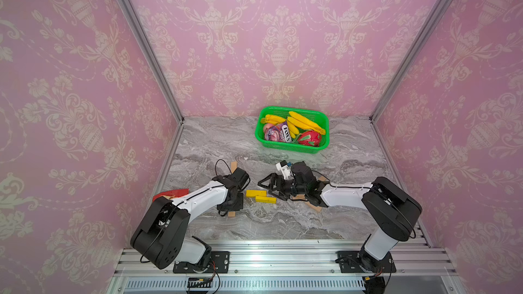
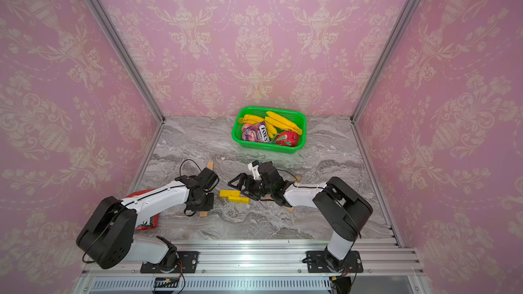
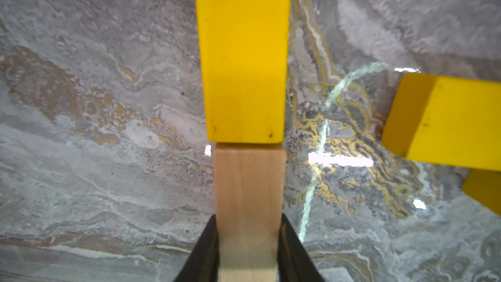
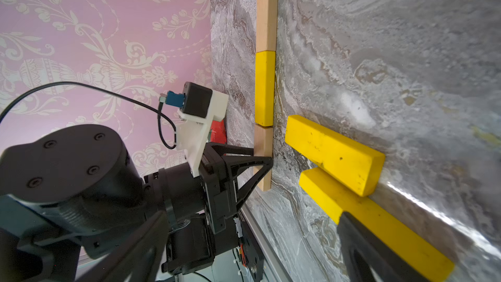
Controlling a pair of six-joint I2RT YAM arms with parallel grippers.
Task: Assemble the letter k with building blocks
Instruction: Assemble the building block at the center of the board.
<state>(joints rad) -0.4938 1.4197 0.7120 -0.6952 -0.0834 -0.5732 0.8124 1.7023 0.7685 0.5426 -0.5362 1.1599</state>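
In both top views the left gripper point(image 1: 230, 203) points down at the table point(image 1: 283, 222). Its wrist hides most of the stem point(image 1: 233, 166), and only the wood ends peek out above and below. Two loose yellow bars point(image 1: 256, 193) lie just beside the stem, touching or nearly so, with the right gripper point(image 1: 266, 189) spread wide over them.

In the left wrist view, the fingers point(image 3: 206, 250) pinch the near wood bar point(image 3: 249, 185) across its width. Its end is butted against the stem's yellow bar point(image 3: 244, 50).

In the right wrist view, the stem runs wood, yellow, wood in line. The right jaws gape and grip nothing, with one finger point(image 4: 379, 253) over the nearer loose bar point(image 4: 379, 221).

The K has its stem but no arms yet. The bars look light, stiff and smooth, likely to skid on the glossy table. They are best pinched across the narrow sides, mid-length.
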